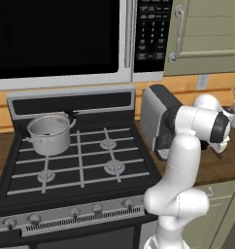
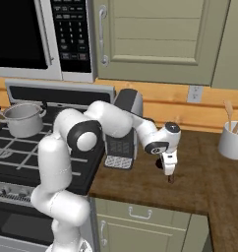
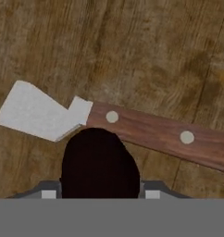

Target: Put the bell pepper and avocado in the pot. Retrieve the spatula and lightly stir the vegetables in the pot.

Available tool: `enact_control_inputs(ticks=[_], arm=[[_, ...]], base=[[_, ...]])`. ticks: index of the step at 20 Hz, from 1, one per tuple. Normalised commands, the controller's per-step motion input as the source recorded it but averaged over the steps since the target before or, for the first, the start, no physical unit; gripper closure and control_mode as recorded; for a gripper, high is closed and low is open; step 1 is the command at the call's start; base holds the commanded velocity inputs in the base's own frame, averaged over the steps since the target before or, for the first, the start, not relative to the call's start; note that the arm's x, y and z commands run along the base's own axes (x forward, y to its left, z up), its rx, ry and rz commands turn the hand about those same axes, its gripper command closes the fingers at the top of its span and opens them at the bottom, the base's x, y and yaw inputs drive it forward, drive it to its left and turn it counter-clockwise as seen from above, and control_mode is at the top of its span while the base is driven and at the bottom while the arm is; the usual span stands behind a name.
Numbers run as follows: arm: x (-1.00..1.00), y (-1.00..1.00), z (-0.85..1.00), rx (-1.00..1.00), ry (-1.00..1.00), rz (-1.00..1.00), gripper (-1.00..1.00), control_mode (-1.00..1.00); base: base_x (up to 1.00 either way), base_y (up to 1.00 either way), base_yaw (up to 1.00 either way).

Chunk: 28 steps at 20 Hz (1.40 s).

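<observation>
The spatula lies flat on the wooden counter point(image 2: 209, 182); in the hand view its pale grey blade point(image 3: 33, 112) points left and its reddish-brown riveted handle point(image 3: 164, 134) runs off to the right. My gripper point(image 2: 169, 176) points straight down just over it, right of the stove. The dark avocado, between the gripper's fingers, shows right beside the handle near the blade; whether the jaws hold the handle I cannot tell. The steel pot point(image 1: 49, 132) stands on the stove's back left burner, far from the gripper. The bell pepper is out of view.
A grey boxy appliance point(image 2: 125, 128) stands on the counter between the stove point(image 1: 75, 160) and the gripper. A white holder point(image 2: 233, 140) with wooden utensils sits at the counter's far right. A microwave point(image 1: 61, 39) hangs over the stove. The counter's front edge is close below the gripper.
</observation>
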Motion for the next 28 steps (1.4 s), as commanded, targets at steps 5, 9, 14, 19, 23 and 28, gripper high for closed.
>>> enact_control_inputs(ticks=[5, 9, 14, 19, 23, 28], arm=[[-0.08, -0.17, -0.74, -0.01, 0.07, 0.0, 1.0, -1.0], [-0.83, -0.03, 0.79, 0.0, 0.0, 0.0, 1.0, -1.0], [-0.98, 0.09, 0.99, 0.0, 0.0, 0.0, 1.0, -1.0], [-1.0, 0.88, 0.49, -0.11, -0.03, 0.0, 1.0, -1.0], [-1.0, 1.0, 0.33, -0.21, -0.07, 0.0, 1.0, -1.0], [-0.94, 1.0, 0.49, -0.21, -0.12, 0.05, 1.0, -1.0]], base=[[0.0, 0.0, 0.0], [0.0, 0.0, 0.0], [0.0, 0.0, 0.0], [0.0, 0.0, 0.0], [0.0, 0.0, 0.0], [0.0, 0.0, 0.0]])
